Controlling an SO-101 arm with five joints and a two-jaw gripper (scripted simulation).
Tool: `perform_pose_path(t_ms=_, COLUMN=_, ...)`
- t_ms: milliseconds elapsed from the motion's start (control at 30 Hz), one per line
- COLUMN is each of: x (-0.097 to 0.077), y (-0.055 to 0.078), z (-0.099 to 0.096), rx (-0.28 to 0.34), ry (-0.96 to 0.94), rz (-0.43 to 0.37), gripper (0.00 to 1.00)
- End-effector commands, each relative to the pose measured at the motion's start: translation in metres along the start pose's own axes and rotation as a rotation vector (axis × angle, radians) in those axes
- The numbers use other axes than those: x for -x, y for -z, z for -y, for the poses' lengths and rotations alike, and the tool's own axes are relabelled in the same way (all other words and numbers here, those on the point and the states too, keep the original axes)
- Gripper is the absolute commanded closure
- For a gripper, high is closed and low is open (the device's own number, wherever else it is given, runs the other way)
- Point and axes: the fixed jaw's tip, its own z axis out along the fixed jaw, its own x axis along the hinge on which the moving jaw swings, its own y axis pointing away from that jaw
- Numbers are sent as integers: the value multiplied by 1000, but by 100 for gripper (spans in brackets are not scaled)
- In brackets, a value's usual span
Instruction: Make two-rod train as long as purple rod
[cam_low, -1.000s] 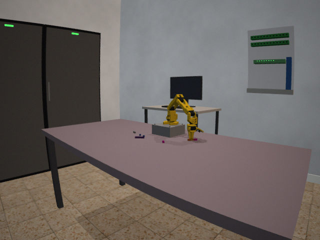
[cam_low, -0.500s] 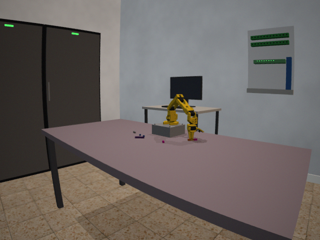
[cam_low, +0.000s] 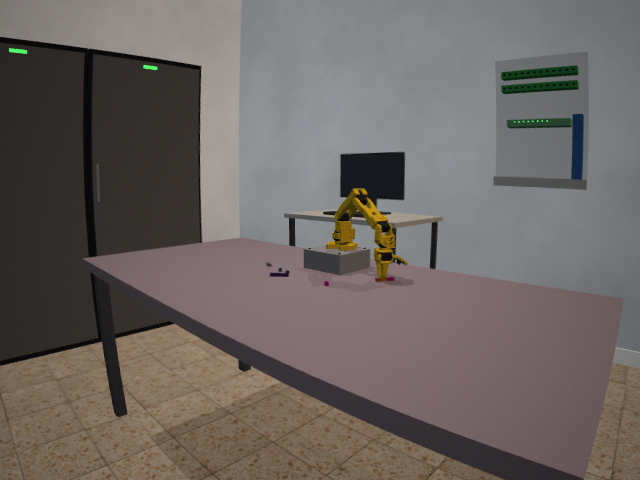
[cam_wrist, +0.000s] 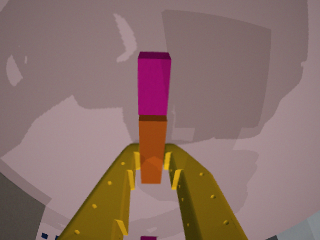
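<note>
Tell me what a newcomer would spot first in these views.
In the wrist view, the gripper is shut on an orange rod whose far end meets a magenta rod, the two in one straight line. In the exterior view, the yellow arm bends down to the table, and the purple rod lies apart to the left of its grey base.
</note>
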Motion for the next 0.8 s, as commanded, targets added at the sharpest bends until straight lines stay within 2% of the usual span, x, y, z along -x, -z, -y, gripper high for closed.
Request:
perform_pose_path(t_ms=0, x=2, y=-1, z=-2, rx=11, ry=-1, rz=-2, gripper=100)
perform_pose_path(t_ms=767, x=2, y=-1, z=-2, rx=11, ry=-1, rz=-2, gripper=94)
